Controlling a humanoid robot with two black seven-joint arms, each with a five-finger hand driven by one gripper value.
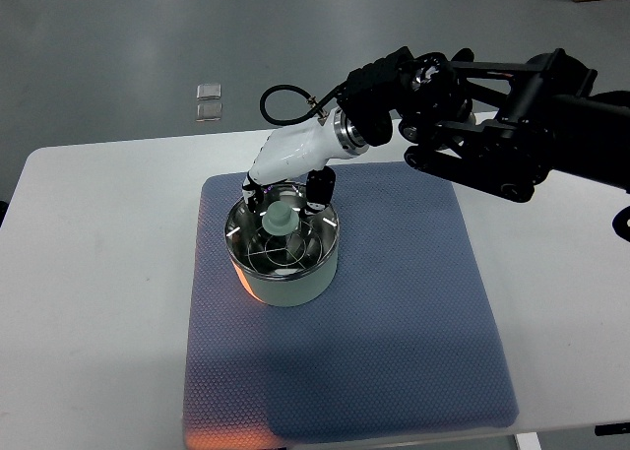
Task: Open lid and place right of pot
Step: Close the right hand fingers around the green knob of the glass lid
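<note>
- Tabletop (98, 273): white, spread beneath and all round the fingers; nothing else is seen on it besides the mat and pot.
- Mat (394, 322): blue-grey textured cloth, laid under the pot and extending well to the right and toward the camera from the fingers. Bare mat right of the pot is judged the drop zone for the lid.
- Right arm (512, 125): black links entering from the right edge, ending in a white wrist shell w/ a cable loop; right hand (285, 189) is poised over the pot's far rim. Left arm is not seen.
- Pot (283, 248): white-walled, steel-rimmed, directly below the fingers, on the mat's left part.
- Lid (281, 243): glass, seated on the pot, apparently not yet lifted; just below the fingertips.
- Knob (280, 220): pale green, at lid centre, between and slightly nearer the camera than the fingers (317, 189).
- Fingers: about half open, dark tips pointed down either side of the knob; contact w/ the knob cannot be confirmed, so nothing is taken as held.
- Step in hand (judged): the grasp on the knob. The knob should be centred between the tips before closing, squeezed firmly, and lifted straight up to clear the rim before any move to the right; a skewed pinch could let the lid tilt or drag the pot.
</note>
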